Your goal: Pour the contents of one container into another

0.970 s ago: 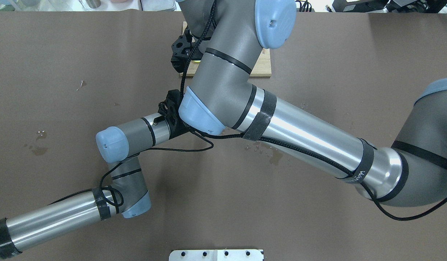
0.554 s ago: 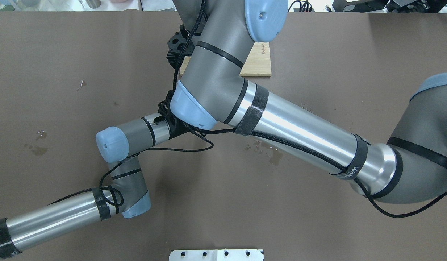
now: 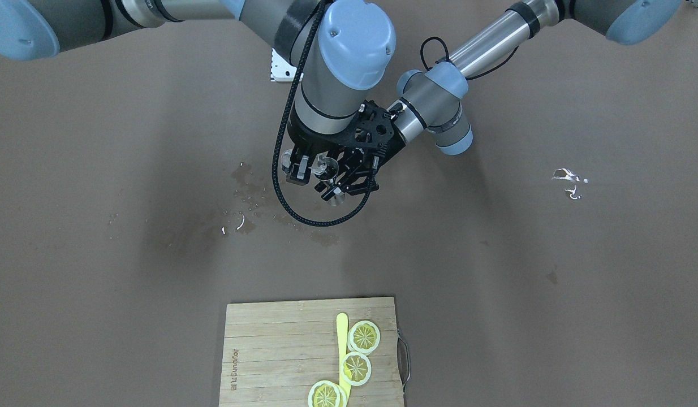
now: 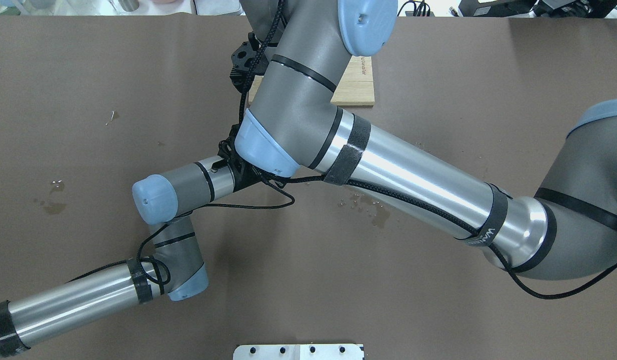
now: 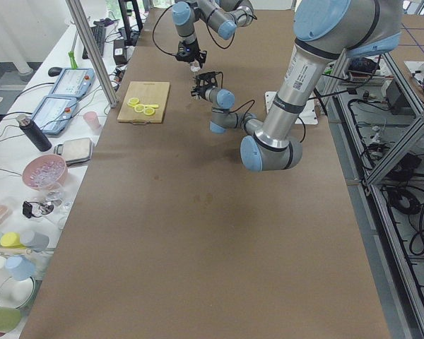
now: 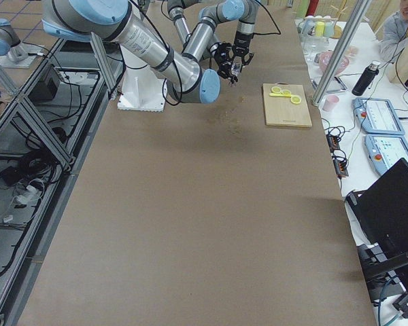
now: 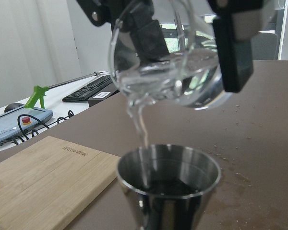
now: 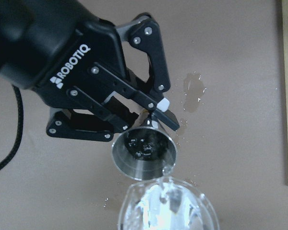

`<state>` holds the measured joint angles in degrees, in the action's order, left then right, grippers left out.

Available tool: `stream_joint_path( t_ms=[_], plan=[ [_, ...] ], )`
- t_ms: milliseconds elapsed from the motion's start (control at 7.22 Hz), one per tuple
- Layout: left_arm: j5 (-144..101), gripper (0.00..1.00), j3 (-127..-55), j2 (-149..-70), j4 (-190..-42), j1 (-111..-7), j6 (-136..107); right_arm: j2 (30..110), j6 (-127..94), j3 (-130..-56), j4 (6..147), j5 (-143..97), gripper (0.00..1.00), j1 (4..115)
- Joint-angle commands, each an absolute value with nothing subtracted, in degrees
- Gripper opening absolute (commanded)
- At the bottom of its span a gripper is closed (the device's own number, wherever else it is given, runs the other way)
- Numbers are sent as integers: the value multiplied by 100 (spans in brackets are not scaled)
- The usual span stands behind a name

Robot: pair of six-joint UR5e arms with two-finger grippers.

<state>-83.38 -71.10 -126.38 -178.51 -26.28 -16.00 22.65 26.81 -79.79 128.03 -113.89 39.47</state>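
Observation:
The clear glass [image 7: 168, 72] hangs tilted with my right gripper [image 7: 187, 43] shut on it. A thin stream of water runs from its lip into the steel jigger [image 7: 168, 184] just below. My left gripper [image 8: 146, 122] is shut on the jigger's [image 8: 143, 155] narrow waist and holds it upright above the table. In the right wrist view the glass [image 8: 165, 211] fills the bottom edge, its rim over the jigger's mouth. Seen from the front, both grippers meet at mid-table: the right gripper [image 3: 306, 169] with the glass [image 3: 325, 165] and the left gripper [image 3: 349, 181] beside it. From overhead the right arm hides both vessels.
A wooden cutting board [image 3: 270, 345] with lemon slices [image 3: 364, 336] and a yellow knife [image 3: 341, 333] lies on the operators' side. Wet patches and droplets [image 3: 241, 189] mark the brown table near the grippers. A white mounting plate [image 4: 298, 351] sits at the robot's edge.
My right arm has swung a little toward the left and the far side in the overhead view, mostly in the first interval. The left arm has stayed put.

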Motion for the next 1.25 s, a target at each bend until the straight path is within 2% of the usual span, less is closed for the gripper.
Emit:
stream_joint_path(
  t_ms=[0,416,693,1108],
  plan=[
    [-8332,0,-7110,-12639,-17851,-2628,-1600,2311,2672,-8138,12492,-11565,0,4007],
    [-8332,0,-7119,-12630,-17851,-2628,-1600,2705,2663,-9005,12278,-11838,0,4270],
    [-8332,0,-7119,-12630,-17851,-2628,-1600,3232,2672,-9909,12278,-11909,0,4482],
    [-8332,0,-7163,-12577,-17938,-2672,-1582,4233,2698,-10860,11684,-11961,0,4657]
  ],
)
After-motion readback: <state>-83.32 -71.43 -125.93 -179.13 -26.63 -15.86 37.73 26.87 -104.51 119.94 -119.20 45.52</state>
